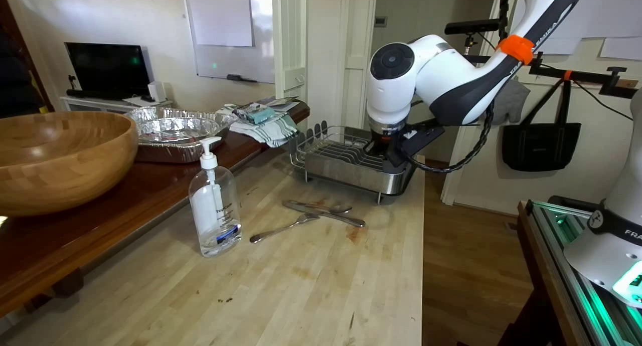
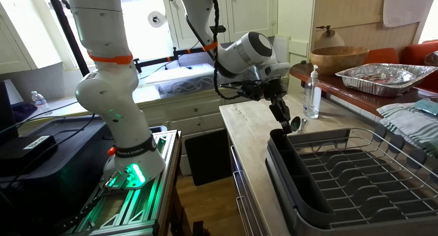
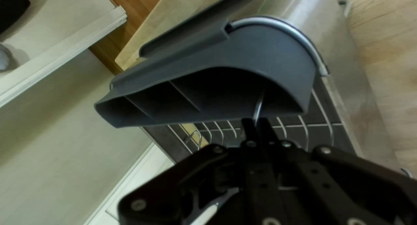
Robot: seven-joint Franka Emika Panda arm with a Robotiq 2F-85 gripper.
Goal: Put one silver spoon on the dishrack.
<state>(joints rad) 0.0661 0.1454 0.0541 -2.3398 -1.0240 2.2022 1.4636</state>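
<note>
The dishrack point(image 1: 346, 173) stands at the counter's end and shows in both exterior views point(image 2: 320, 137). Its black holder point(image 2: 285, 181) has several compartments and also fills the middle of the wrist view point(image 3: 267, 52). My gripper point(image 2: 286, 129) is over the holder's end compartment, pointing down. In the wrist view its fingertips point(image 3: 255, 122) are shut on a silver spoon point(image 3: 259, 107). The spoon's handle reaches into the dark end compartment; its lower end is hidden. The spoon's bowl point(image 2: 296, 123) sticks out beside the fingers. In an exterior view the fingertips are hidden behind the rack's side.
A spoon point(image 1: 341, 209), a fork point(image 1: 281, 230) and a knife point(image 1: 328, 214) lie on the counter point(image 1: 321, 286). A pump bottle point(image 1: 215, 210) stands beside them. A wooden bowl point(image 1: 65, 160), foil trays point(image 1: 175, 140) and towels point(image 1: 268, 128) are on the darker raised ledge.
</note>
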